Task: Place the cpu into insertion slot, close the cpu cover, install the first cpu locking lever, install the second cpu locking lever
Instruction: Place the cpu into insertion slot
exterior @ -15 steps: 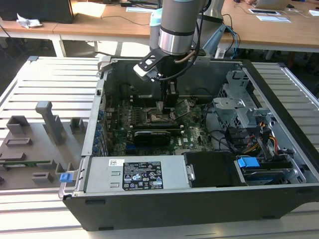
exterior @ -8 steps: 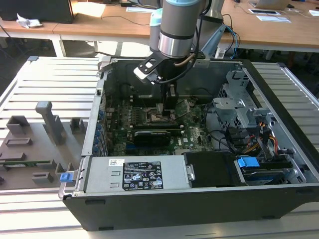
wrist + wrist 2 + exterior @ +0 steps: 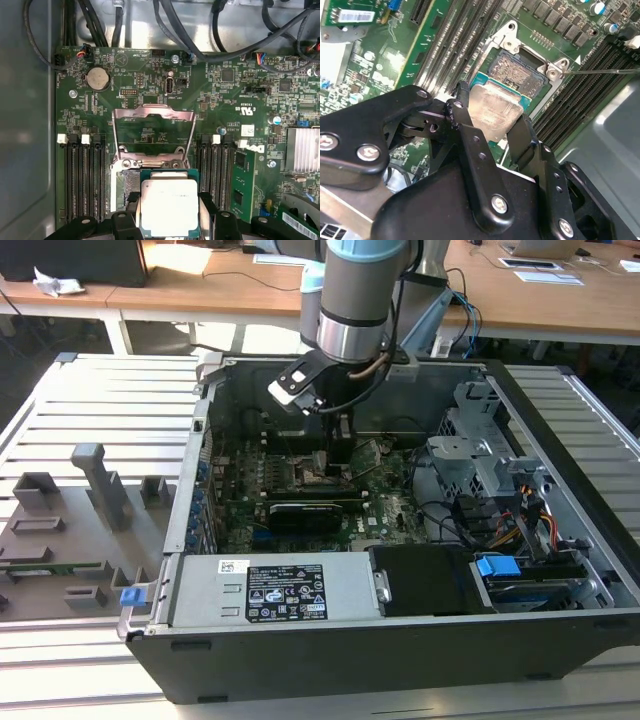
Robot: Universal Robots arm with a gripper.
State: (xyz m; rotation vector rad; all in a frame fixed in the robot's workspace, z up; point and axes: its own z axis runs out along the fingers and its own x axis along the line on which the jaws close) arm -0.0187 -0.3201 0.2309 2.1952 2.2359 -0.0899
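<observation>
**Chip Hangs Over Open Socket**

The cpu [image 3: 169, 207], silver top up, is clamped by two opposite edges between the fingers [image 3: 520, 135] of the tool [image 3: 491, 112]. It hangs just above the insertion slot [image 3: 517, 70] and covers only part of it. The cpu cover [image 3: 153, 112] stands swung open just beyond the slot, and a thin locking lever [image 3: 600, 71] juts clear to one side.

The margin looks slim. Lowered tilted or out of register, a corner could ride up on the silver rim or crush the slot's fine contacts. The hold is on thin edges, so a slip could drop the chip crooked. The fingers work close to the memory slots [image 3: 85, 180] of the green motherboard [image 3: 240, 490], inside the open computer case [image 3: 300, 650] on the slatted surface [image 3: 100, 410].
</observation>
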